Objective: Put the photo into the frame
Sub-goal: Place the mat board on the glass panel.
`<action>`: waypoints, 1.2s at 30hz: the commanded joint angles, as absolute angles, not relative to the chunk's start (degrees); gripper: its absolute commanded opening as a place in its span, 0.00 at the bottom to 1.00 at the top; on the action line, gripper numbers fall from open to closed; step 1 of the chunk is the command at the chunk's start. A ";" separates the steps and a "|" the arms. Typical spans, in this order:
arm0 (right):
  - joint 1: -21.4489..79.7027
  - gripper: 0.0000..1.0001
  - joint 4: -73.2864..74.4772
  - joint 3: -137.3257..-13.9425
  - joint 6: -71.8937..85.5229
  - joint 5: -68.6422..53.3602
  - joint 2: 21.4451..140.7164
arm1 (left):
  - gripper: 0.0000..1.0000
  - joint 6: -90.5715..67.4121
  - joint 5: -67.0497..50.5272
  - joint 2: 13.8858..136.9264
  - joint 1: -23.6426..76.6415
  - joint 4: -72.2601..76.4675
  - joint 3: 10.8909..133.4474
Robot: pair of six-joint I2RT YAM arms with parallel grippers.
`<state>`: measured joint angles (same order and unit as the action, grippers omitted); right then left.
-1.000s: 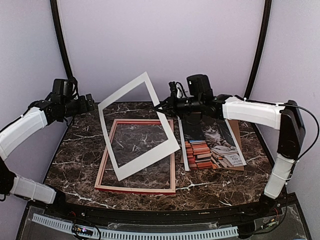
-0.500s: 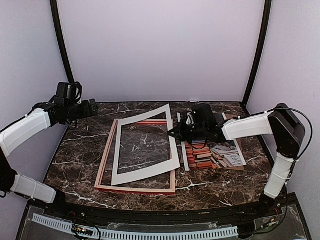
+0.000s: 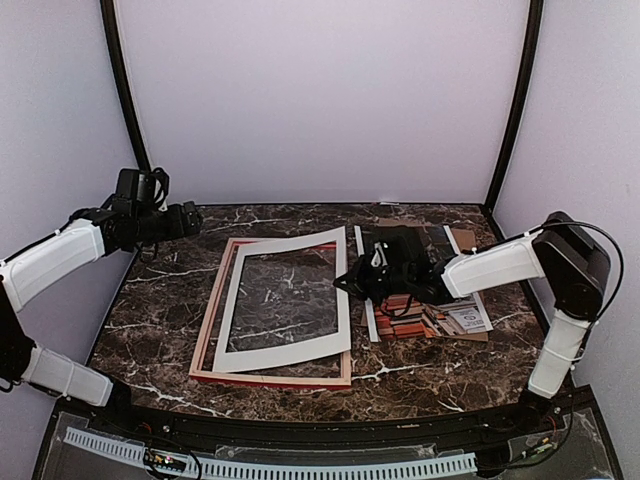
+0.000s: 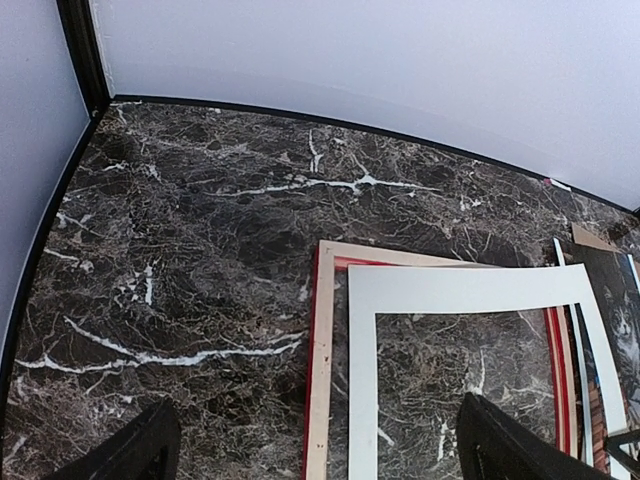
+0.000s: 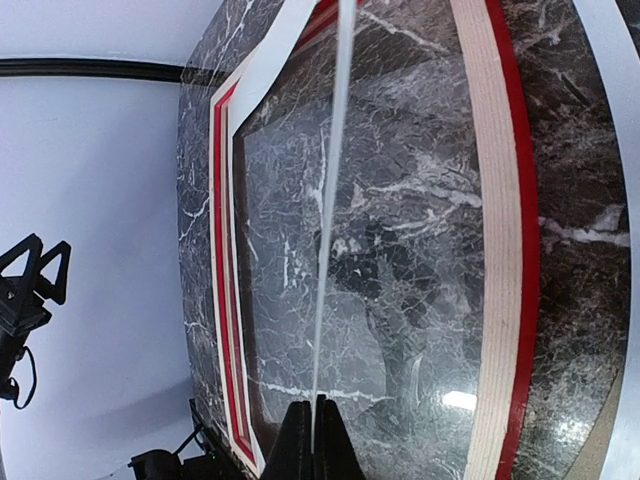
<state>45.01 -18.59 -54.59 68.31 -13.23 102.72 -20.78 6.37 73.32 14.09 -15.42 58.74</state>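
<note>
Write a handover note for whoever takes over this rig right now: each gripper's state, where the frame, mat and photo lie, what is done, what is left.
Left gripper: open, empty, hovering over the table's far left.
Right gripper: shut on the white mat's right edge.
Frame: flat at the table's centre; the mat lies over it, slightly askew.
Photo: cat picture, on the table right of the frame.
Done: mat brought onto the frame.
Left: release the mat, probably square it, then put the photo in.
</note>
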 commanded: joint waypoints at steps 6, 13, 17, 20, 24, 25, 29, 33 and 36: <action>46.94 0.00 -21.66 -53.12 70.50 -9.23 101.61 | 0.99 -21.45 4.64 73.45 13.97 -13.61 57.31; 47.19 0.00 -21.94 -54.47 70.27 -9.18 104.02 | 0.99 -21.45 4.42 73.68 13.97 -13.55 57.30; 47.42 0.00 -22.21 -55.22 70.36 -9.28 105.47 | 0.99 -21.36 4.27 73.78 13.97 -13.37 57.27; 47.72 0.00 -22.08 -56.18 70.23 -9.27 106.47 | 0.99 -21.36 4.16 73.89 13.97 -13.33 57.25; 48.06 0.00 -22.16 -56.72 70.38 -9.05 107.49 | 0.99 -21.31 3.88 74.00 13.97 -13.21 57.23; 48.20 0.00 -22.19 -56.78 70.40 -8.93 107.63 | 0.99 -21.29 3.87 73.96 13.97 -13.21 57.18; 49.08 0.00 -21.62 -57.73 70.34 -8.41 108.46 | 0.99 -21.27 3.83 73.92 13.97 -13.08 56.84; 49.69 0.01 -21.24 -58.37 70.35 -8.32 109.32 | 0.99 -21.35 3.55 73.92 13.97 -12.89 56.54; 49.91 0.06 -20.31 -58.88 70.14 -8.18 109.60 | 0.99 -21.29 3.51 73.92 13.97 -12.81 56.43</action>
